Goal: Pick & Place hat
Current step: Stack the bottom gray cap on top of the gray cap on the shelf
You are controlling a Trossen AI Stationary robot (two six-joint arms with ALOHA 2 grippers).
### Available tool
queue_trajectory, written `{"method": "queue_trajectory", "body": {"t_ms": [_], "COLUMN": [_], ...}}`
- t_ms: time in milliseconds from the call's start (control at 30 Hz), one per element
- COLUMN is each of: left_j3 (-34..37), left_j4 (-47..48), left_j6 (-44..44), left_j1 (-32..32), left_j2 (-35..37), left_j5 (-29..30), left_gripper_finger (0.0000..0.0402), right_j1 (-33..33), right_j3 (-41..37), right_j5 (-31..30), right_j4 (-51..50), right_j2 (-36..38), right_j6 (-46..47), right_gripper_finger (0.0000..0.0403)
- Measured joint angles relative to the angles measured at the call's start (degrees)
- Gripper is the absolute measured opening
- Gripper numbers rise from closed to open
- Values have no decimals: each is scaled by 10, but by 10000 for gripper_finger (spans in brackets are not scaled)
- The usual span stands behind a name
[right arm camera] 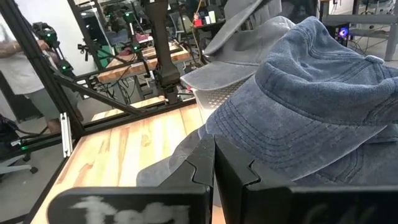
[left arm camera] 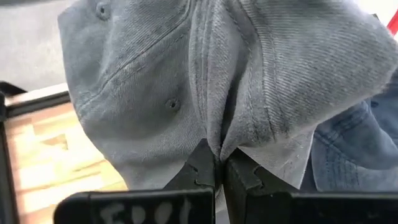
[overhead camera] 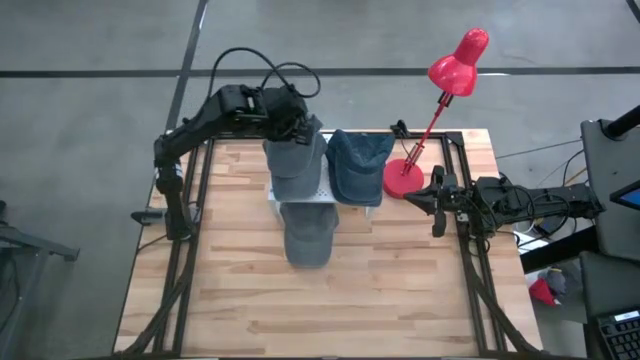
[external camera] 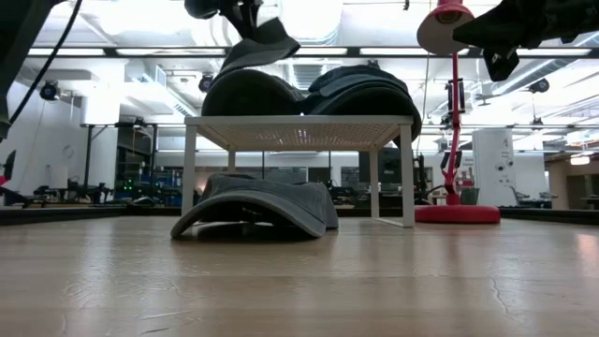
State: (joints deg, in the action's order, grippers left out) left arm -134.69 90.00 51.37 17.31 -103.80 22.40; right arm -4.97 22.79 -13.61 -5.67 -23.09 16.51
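A grey cap sits on a white wire rack at the table's far side, with a blue denim cap to its right. A second grey cap lies on the table, partly under the rack's near edge. My left gripper reaches over the rack from the left and is shut on the grey cap on top. My right gripper hovers shut and empty at the table's right edge, next to the lamp base; its wrist view looks at the blue cap. My left gripper pinches a gathered fold of the grey cap's crown cloth between its two fingers, several layers bunched together. In the low view the gripper comes from above, the cap's upper part is raised and its rounded lower part lies on the rack top.
A red desk lamp stands with its base right of the rack and its head beyond the far edge. Black frame rails run along both table sides. Bare wood fills the near half.
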Motion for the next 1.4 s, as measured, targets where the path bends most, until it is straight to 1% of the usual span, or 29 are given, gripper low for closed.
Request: {"method": "queue_trajectory", "body": {"t_ms": [267,600,733,1000,1133,1400], "left_j3": [0,0,-1,-3,-3,-3], "left_j4": [0,0,1,0,0,0], "left_j6": [25,59,59,67,72,100], "left_j1": [1,3,3,2,-1,-16], "left_j2": [-27,-42,-40,-9,13,49], "left_j5": [-21,-30,-23,-20,-42,-49], "left_gripper_finger": [5,5,5,5,5,5], "right_j1": [0,0,0,0,0,0], "right_j3": [0,0,0,0,0,0], "right_j5": [0,0,0,0,0,0], "right_j4": [0,0,0,0,-1,-1], "right_j2": [0,0,0,0,0,0], "right_j6": [0,0,0,0,-3,-6], "right_gripper_finger": [8,8,8,8,8,8]}}
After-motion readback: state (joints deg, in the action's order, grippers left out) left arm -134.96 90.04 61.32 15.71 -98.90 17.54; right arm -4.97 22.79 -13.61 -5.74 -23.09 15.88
